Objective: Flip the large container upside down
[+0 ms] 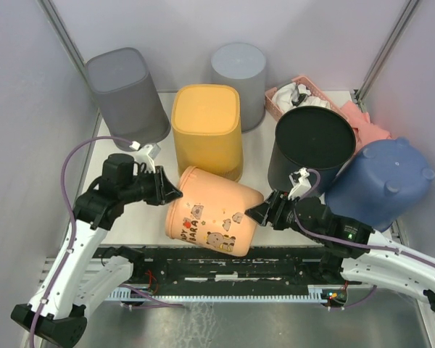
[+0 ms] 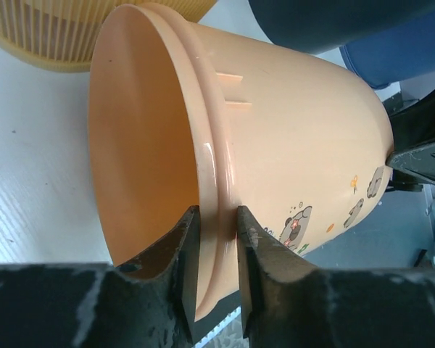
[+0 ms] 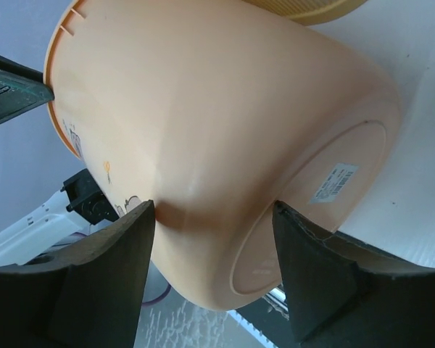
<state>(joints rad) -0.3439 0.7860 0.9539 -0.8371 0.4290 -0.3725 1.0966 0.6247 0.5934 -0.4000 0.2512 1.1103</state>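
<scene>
The large container [image 1: 210, 214] is a peach tub with cartoon stickers, lying on its side near the table's front edge. Its mouth faces left and its base faces right. My left gripper [image 1: 175, 194] is at the mouth; in the left wrist view the gripper [image 2: 217, 212] is shut on the container's [image 2: 290, 123] rim, one finger inside and one outside. My right gripper [image 1: 257, 214] is at the base. In the right wrist view its fingers [image 3: 214, 206] stand wide, closed across the container's [image 3: 225, 109] bottom corner, one pad on the side wall and one on the labelled base.
Upturned bins stand close behind: yellow [image 1: 206, 130], dark grey [image 1: 127, 94], light grey [image 1: 239, 80] and blue [image 1: 384, 181], with an upright black one. A pink basket [image 1: 297, 98] sits at the back right. Grey walls enclose the table's left and right.
</scene>
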